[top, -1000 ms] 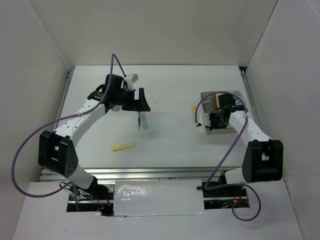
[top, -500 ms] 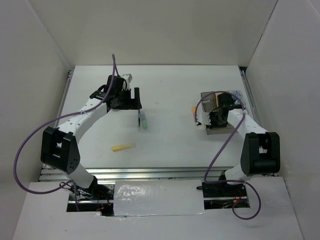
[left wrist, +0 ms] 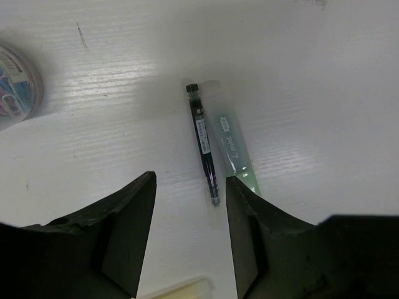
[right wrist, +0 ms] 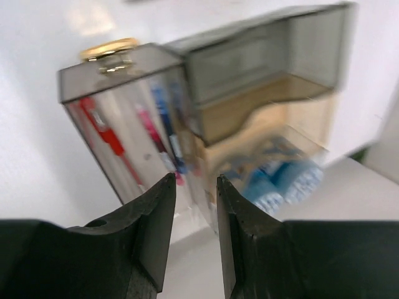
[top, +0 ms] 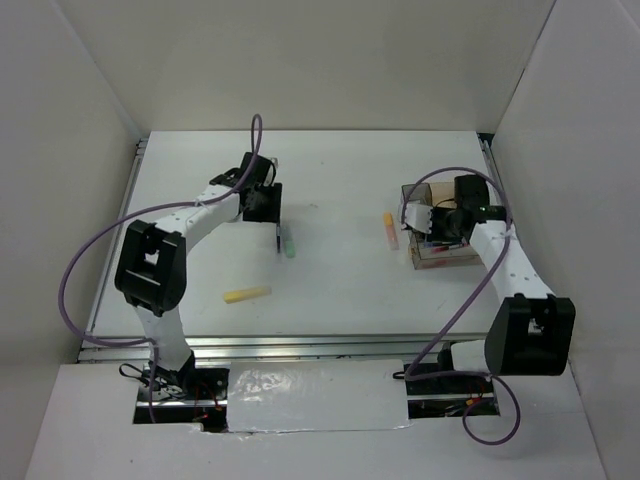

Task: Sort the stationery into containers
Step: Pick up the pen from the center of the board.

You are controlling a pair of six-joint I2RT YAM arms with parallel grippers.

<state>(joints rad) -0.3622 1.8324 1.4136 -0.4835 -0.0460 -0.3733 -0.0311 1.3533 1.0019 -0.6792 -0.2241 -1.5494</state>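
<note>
My left gripper (top: pixel 268 207) is open and empty, hovering over a thin dark pen (left wrist: pixel 204 144) that lies right beside a green highlighter (left wrist: pixel 230 143). The pen's tip lies just beyond the gap between its fingers (left wrist: pixel 190 237). A yellow highlighter (top: pixel 247 294) lies nearer the front. An orange highlighter (top: pixel 390 230) lies left of the brownish clear box (top: pixel 440 250). My right gripper (top: pixel 447 222) is over the box, open and empty (right wrist: pixel 195 193). The box (right wrist: pixel 124 81) holds red, pink and blue pens (right wrist: pixel 163 124) and blue tape rolls (right wrist: pixel 280 177).
A round clear container of colourful paper clips (left wrist: pixel 15 87) shows at the left edge of the left wrist view. White walls close in the table on three sides, and the box stands near the right wall. The right wrist view is blurred.
My left gripper has lowered over the pen and green highlighter. My right gripper has moved from the box's front left to above it, uncovering the pens inside.
</note>
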